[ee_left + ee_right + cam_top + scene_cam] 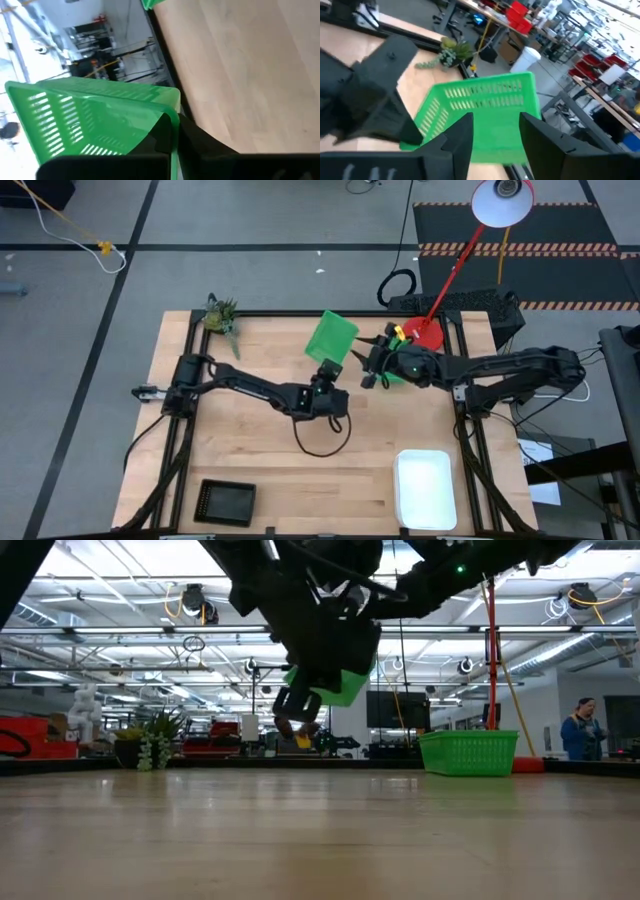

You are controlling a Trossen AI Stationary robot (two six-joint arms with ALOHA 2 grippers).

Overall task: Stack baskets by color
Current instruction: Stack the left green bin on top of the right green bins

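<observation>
My left gripper (pixel 328 370) is shut on a green basket (pixel 330 337), which hangs clear of the table (pixel 250 420) near its far middle; the low view shows this basket (pixel 340 688) well above the wood. My right gripper (pixel 365 368) stands open just to the right of it. In the right wrist view its two fingers frame the basket (pixel 485 100) without a visible touch. A second green basket (pixel 470 752) rests on its bottom at the far right. A black basket (pixel 227 500) and a white basket (pixel 425 488) sit on their bottoms near the front edge. My left gripper pinches a side wall of the green basket near a corner (pixel 175 125), one finger (pixel 161 134) inside the basket and the other outside. The fingers come from the table's near side, nearly level. The basket is lifted clear and tilted, reaching toward the far edge.
A small plant (pixel 222 315) stands at the far left corner. A red lamp (pixel 430 330) is at the far right edge. A black cable loop (pixel 320 435) hangs below the left arm. Bare wood lies across the middle and left of the table.
</observation>
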